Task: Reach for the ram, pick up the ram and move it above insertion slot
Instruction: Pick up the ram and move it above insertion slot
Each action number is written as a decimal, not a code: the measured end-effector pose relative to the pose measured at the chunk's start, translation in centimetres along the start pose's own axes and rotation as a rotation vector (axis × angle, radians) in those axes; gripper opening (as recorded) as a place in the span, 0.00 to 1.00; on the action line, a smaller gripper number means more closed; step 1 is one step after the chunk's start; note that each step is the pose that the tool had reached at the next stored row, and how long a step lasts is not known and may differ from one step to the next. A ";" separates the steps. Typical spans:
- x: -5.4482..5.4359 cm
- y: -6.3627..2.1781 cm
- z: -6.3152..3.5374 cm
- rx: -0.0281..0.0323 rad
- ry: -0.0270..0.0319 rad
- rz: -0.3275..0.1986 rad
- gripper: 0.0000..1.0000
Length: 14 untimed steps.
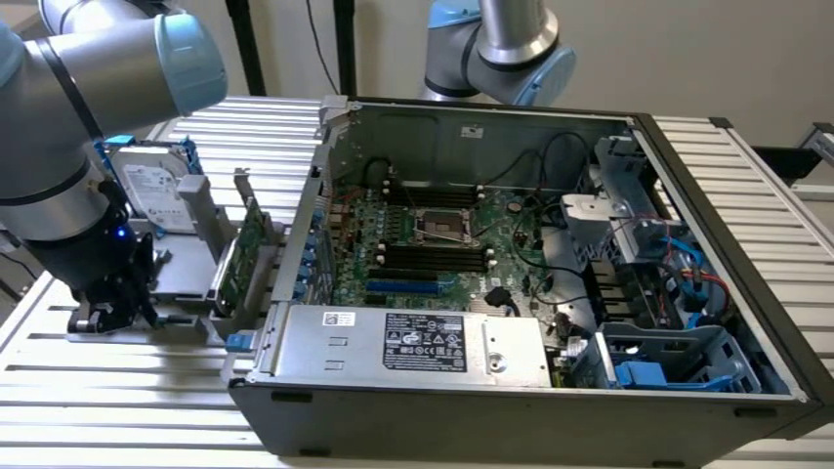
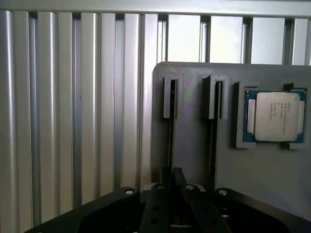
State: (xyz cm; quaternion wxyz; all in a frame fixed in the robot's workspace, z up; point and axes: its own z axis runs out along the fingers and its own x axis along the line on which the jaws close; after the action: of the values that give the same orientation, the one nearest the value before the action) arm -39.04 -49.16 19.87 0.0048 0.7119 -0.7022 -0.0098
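While the open case [image 1: 521,244] fills the tabletop's [image 1: 117,391] middle, the arm [image 1: 65,117] stands by the edge at the exterior view's left.
Low over a grey holder [image 2: 272,184], the pincer [image 2: 171,172] is by the ram [image 2: 171,136], edge-on in a slot; its grip I cannot tell.

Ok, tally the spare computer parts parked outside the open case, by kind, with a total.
Silver hard drive with white label: 1
Green expansion card with metal bracket: 1
Square silver processor chip on a green base: 1
Thin dark edge-on sticks in grey slotted brackets, apparently ram: 2
Total: 5
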 end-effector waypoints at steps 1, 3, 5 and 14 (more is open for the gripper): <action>0.0 0.00 0.00 0.0000 0.0001 0.000 0.15; 0.0 0.00 0.00 -0.0001 0.0001 0.000 0.13; 0.0 0.00 0.00 0.0000 0.0001 0.000 0.13; 0.0 0.01 -0.08 0.0003 -0.0019 0.000 0.13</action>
State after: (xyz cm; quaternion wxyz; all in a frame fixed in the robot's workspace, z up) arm -39.05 -49.15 19.95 0.0041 0.7118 -0.7023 -0.0104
